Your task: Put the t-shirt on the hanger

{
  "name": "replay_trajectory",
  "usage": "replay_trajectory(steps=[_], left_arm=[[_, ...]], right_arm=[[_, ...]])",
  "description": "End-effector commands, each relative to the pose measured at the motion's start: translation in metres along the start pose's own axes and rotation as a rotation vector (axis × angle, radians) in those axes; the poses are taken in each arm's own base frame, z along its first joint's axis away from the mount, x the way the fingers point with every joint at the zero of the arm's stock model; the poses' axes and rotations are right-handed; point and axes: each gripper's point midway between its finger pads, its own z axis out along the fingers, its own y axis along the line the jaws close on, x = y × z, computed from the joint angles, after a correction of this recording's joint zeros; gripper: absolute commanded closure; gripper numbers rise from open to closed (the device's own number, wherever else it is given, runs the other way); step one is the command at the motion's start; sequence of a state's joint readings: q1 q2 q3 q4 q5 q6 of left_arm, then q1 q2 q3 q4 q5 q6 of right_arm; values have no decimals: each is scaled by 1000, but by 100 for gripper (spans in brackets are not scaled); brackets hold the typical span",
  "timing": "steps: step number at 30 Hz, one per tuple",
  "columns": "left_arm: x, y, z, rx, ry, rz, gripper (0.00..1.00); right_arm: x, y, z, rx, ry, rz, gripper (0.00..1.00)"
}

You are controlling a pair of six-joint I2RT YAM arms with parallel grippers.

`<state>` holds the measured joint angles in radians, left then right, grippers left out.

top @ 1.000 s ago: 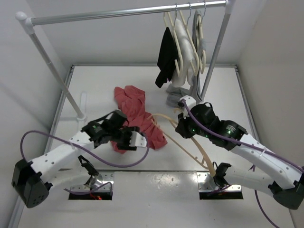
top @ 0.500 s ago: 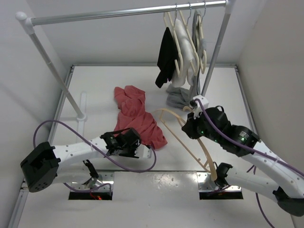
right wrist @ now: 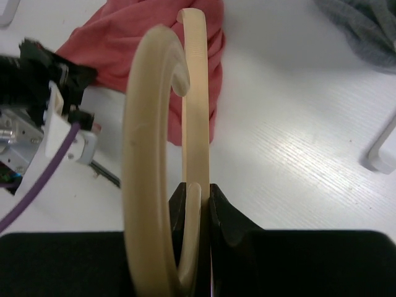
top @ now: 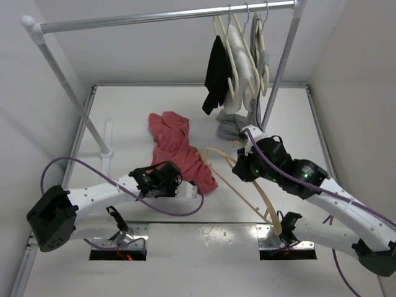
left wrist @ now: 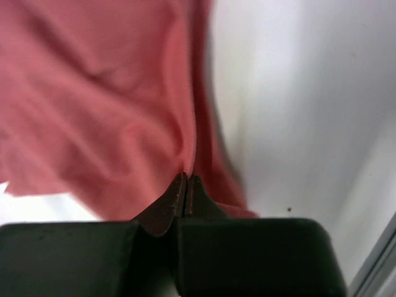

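White bench (top: 136, 105) carries the crumpled t-shirt (top: 176, 148) left of centre, its near hem nipped thinly in the closed left pincer (left wrist: 185, 185), so fabric could slip free should the hanger (right wrist: 142, 154), clamped in the right pincer (right wrist: 197, 195), snag it.

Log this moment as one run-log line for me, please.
left gripper: jaws shut on t-shirt edge | right gripper: jaws shut on hanger | t-shirt crumpled on table, not yet on hanger

coral-red t-shirt (top: 180, 158), peach-beige hanger (right wrist: 139, 185), black garment (top: 216, 68), grey garment (top: 230, 129)
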<state>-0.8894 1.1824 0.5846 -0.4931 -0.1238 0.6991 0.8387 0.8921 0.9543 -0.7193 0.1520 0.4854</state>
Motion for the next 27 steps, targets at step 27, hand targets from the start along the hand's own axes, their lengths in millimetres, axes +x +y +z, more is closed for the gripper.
replay_trajectory(steps=[27], left_arm=[[-39,133,-38,149,-245,-491,100]], right_arm=[[-18,72,48,-342,26,-117,100]])
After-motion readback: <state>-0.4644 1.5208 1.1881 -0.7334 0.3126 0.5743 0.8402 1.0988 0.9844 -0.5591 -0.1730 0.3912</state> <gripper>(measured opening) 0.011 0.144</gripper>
